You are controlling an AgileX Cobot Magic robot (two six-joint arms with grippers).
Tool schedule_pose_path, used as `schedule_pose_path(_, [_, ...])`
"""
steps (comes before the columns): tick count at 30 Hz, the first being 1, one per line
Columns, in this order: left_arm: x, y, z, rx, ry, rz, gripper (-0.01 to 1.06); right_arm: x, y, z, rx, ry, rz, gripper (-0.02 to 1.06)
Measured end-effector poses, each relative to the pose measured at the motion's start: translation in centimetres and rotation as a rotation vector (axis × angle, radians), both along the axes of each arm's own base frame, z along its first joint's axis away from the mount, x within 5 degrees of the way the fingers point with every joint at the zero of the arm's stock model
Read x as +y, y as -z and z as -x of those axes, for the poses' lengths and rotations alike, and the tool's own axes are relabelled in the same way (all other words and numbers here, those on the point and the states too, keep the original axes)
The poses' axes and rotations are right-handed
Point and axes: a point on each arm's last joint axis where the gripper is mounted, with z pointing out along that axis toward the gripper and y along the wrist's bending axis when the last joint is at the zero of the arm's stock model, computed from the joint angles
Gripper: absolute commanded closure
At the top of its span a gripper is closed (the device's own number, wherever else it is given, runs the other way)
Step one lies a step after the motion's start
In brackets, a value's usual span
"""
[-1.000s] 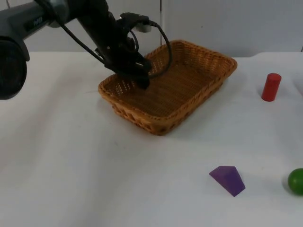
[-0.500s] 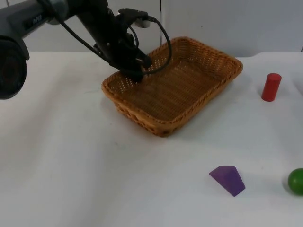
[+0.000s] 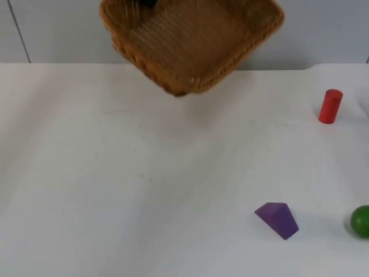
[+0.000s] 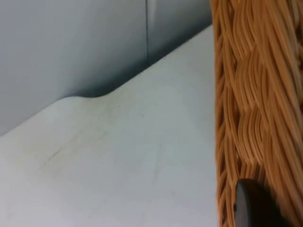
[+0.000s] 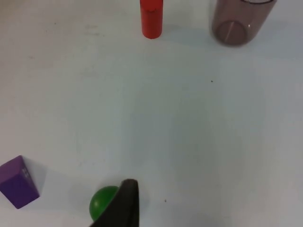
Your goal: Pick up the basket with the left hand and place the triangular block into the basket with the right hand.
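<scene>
The woven wicker basket (image 3: 193, 40) hangs in the air above the table's far edge, tilted, in front of the grey wall. My left gripper (image 3: 144, 3) is shut on its far left rim; in the left wrist view the rim (image 4: 246, 109) runs close by one fingertip (image 4: 251, 205). The purple triangular block (image 3: 278, 219) lies on the table at the front right, and also shows in the right wrist view (image 5: 18, 182). My right gripper (image 5: 124, 208) waits above the table's right side, over the green ball and apart from the block.
A red cylinder (image 3: 330, 106) stands at the right. A green ball (image 3: 361, 221) lies at the right edge, next to the block. In the right wrist view a clear brownish cup (image 5: 239, 21) stands beside the red cylinder (image 5: 151, 18).
The basket has been lifted off the table and carried up and back by my left gripper. The block, cylinder and ball have not moved.
</scene>
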Motion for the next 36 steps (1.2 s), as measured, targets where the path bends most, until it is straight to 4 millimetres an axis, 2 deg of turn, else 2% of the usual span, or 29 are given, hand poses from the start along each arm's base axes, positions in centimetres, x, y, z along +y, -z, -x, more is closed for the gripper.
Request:
schedule_pose_path(2, [0.4, -2.1, 1.3, 0.003, -0.023, 0.019, 1.05, 0.0, 0.0, 0.0, 0.000, -0.002, 0.003, 0.00])
schedule_pose_path(4, [1.5, -3.3, 2.6, 0.036, -0.046, 0.040, 1.05, 0.0, 0.0, 0.0, 0.000, -0.003, 0.004, 0.00])
schedule_pose_path(6, [1.9, -3.4, 2.9, 0.049, -0.055, 0.048, 1.05, 0.0, 0.0, 0.0, 0.003, -0.003, 0.005, 0.00])
schedule_pose_path(8, [3.6, -3.5, 4.0, 0.107, -0.087, 0.083, 1.05, 0.0, 0.1, 0.1, 0.013, -0.003, 0.005, 0.00])
schedule_pose_path(9, [4.8, -3.2, 5.2, 0.164, -0.106, 0.106, 1.05, 0.0, 0.1, 0.1, 0.018, -0.003, 0.005, 0.00])
schedule_pose_path(10, [4.8, -3.2, 5.2, 0.164, -0.106, 0.106, 1.05, 0.0, 0.1, 0.1, 0.018, -0.003, 0.005, 0.00])
schedule_pose_path(11, [5.8, -3.0, 6.0, 0.190, -0.120, 0.112, 1.05, 0.0, 0.1, 0.1, 0.018, -0.003, 0.005, 0.00])
schedule_pose_path(14, [8.6, -1.8, 10.1, 0.286, -0.181, 0.104, 1.05, 0.0, 0.1, 0.1, 0.020, -0.003, 0.005, 0.00])
schedule_pose_path(15, [8.6, -1.8, 10.1, 0.286, -0.181, 0.104, 1.05, 0.0, 0.1, 0.1, 0.020, -0.003, 0.005, 0.00])
schedule_pose_path(16, [9.5, -1.4, 11.3, 0.296, -0.211, 0.115, 1.05, 0.0, 0.1, 0.2, 0.022, -0.003, 0.005, 0.00])
schedule_pose_path(20, [12.6, 0.5, 17.6, 0.284, -0.339, 0.221, 1.05, 0.0, 0.1, 0.2, 0.024, -0.002, 0.002, 0.00])
schedule_pose_path(21, [12.6, 0.5, 17.6, 0.284, -0.339, 0.221, 1.05, 0.0, 0.1, 0.2, 0.024, -0.002, 0.002, 0.00])
schedule_pose_path(24, [13.1, 2.0, 22.3, 0.230, -0.400, 0.311, 1.05, 0.1, 0.1, 0.2, 0.025, -0.001, -0.010, 0.00])
schedule_pose_path(25, [12.9, 3.0, 24.6, 0.207, -0.429, 0.348, 1.05, 0.1, 0.1, 0.2, 0.025, 0.000, -0.016, 0.00])
schedule_pose_path(26, [12.9, 3.0, 24.6, 0.207, -0.429, 0.348, 1.05, 0.1, 0.1, 0.2, 0.025, 0.000, -0.016, 0.00])
schedule_pose_path(30, [12.9, 5.9, 29.1, 0.166, -0.508, 0.374, 1.05, 0.2, 0.1, 0.2, 0.026, 0.005, -0.040, 0.00])
schedule_pose_path(31, [12.9, 6.6, 30.0, 0.157, -0.527, 0.376, 1.05, 0.3, 0.1, 0.2, 0.026, 0.008, -0.053, 0.00])
schedule_pose_path(33, [12.9, 6.8, 30.2, 0.147, -0.540, 0.380, 1.05, 0.3, 0.1, 0.2, 0.026, 0.009, -0.058, 0.00])
schedule_pose_path(36, [13.1, 8.7, 31.8, 0.125, -0.581, 0.369, 1.05, 0.4, 0.1, 0.2, 0.025, 0.011, -0.069, 0.00])
